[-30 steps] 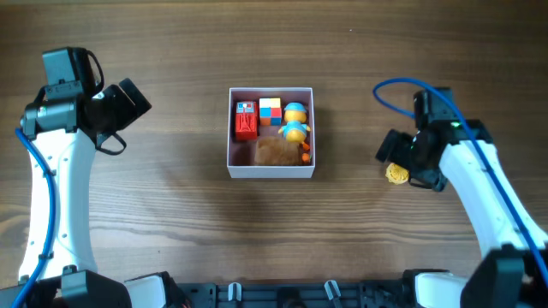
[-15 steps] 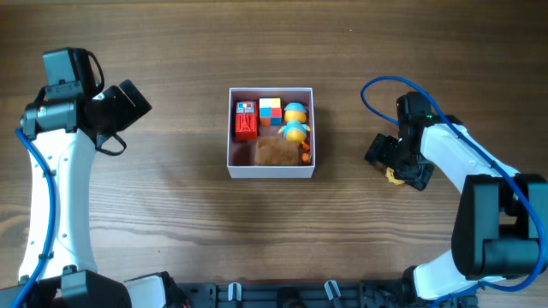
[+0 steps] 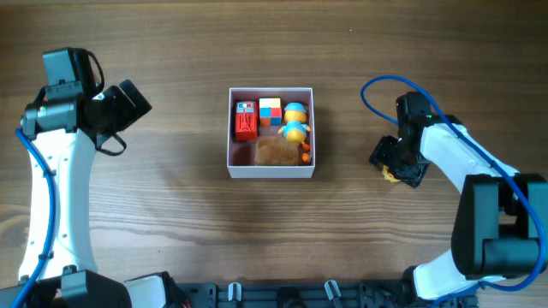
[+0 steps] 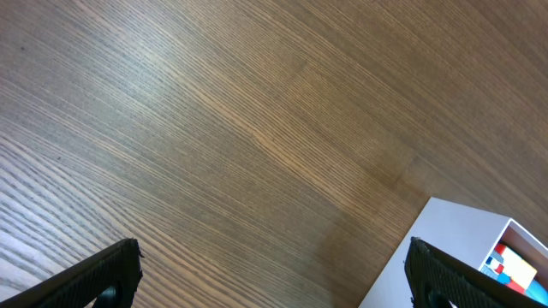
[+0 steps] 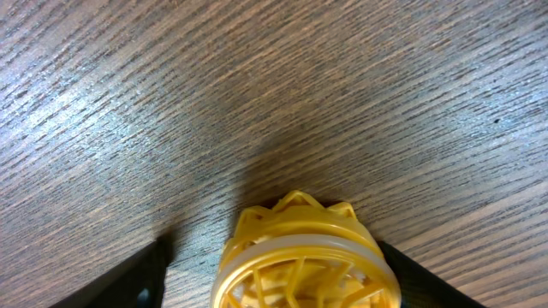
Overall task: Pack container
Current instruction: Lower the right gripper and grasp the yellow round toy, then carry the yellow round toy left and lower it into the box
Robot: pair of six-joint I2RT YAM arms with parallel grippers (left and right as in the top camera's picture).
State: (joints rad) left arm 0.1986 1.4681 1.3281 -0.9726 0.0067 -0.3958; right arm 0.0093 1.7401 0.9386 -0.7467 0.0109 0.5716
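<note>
The container (image 3: 271, 172) is a square white box with a pink inside at the table's middle. It holds a red block (image 3: 246, 120), a coloured cube (image 3: 270, 110), a blue-and-yellow figure (image 3: 295, 120) and a brown fuzzy toy (image 3: 276, 151). A yellow cage-like toy (image 5: 300, 257) lies on the table to its right, mostly hidden under my right gripper (image 3: 392, 165) in the overhead view. The right gripper (image 5: 274, 287) is open around the toy; one finger touches it, the other stands apart. My left gripper (image 4: 274, 278) is open and empty, left of the container's corner (image 4: 437, 231).
The table is bare brown wood (image 3: 188, 231) around the container. A blue cable (image 3: 377, 90) loops off the right arm above the yellow toy.
My right arm swung in over the yellow toy and lowered, so the toy now sits between its fingers. The left arm and the container have not moved.
</note>
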